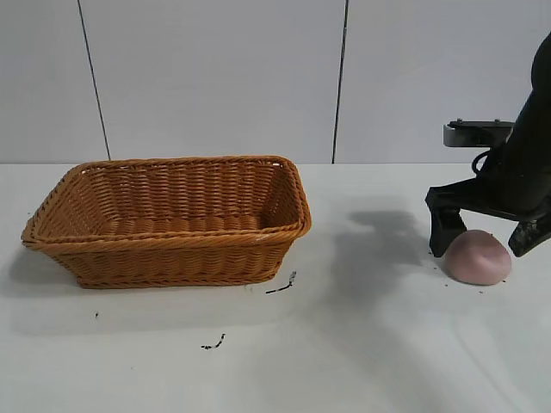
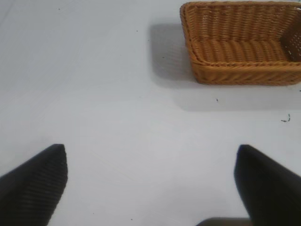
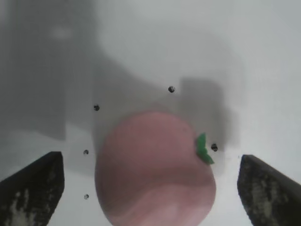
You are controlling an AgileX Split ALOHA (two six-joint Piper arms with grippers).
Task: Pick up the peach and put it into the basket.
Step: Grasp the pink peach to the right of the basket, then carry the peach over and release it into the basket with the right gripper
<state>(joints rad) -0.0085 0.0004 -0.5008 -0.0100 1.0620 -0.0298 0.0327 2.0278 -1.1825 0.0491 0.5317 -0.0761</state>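
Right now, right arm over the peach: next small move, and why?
Probably close the right pincer on the peach. Its fingers already straddle the fruit, one on each side with gaps showing, low near the table. The peach sits on the table, not yet gripped, well apart from the basket. Lift only after closing.

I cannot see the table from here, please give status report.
Right end effector open, straddling peach on table. Left end effector open over bare table, away from basket. Nothing in the way.
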